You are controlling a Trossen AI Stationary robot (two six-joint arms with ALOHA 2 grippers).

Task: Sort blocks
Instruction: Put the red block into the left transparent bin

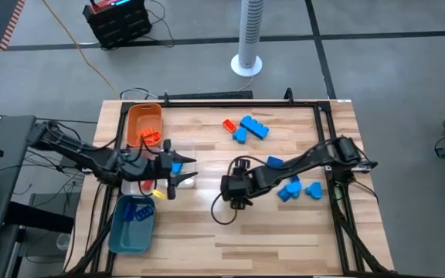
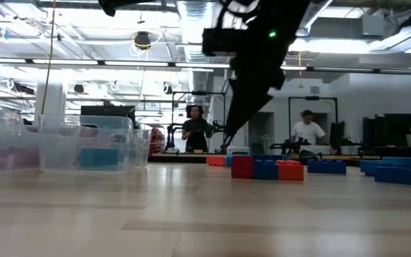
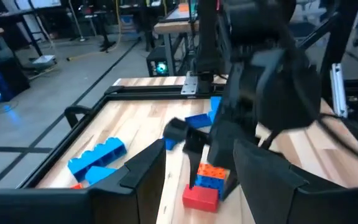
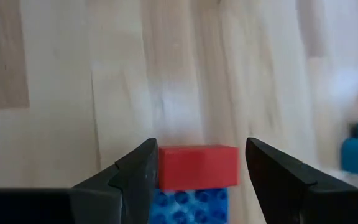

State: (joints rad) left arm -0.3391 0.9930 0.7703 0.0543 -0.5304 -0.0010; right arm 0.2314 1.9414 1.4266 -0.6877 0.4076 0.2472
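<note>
A teal tray (image 1: 132,225) was seen near the table's (image 1: 284,232) front left corner with a few blue blocks (image 1: 140,213) in it. Just beyond it, the left gripper (image 1: 182,171) was held over a clear tray (image 1: 139,187), its fingers part open and empty. At the table's middle, the right gripper (image 4: 197,168) was lowered with its fingers apart on either side of a red block (image 4: 198,165) joined to a blue one (image 4: 190,206), not yet pinched. A slip could be judged likely if only the red piece were caught, since the stack might tilt or separate. Toward the back left corner, an orange tray (image 1: 140,118) held orange-red blocks (image 1: 148,136); more blue blocks (image 1: 253,127) were left loose near the back edge.
</note>
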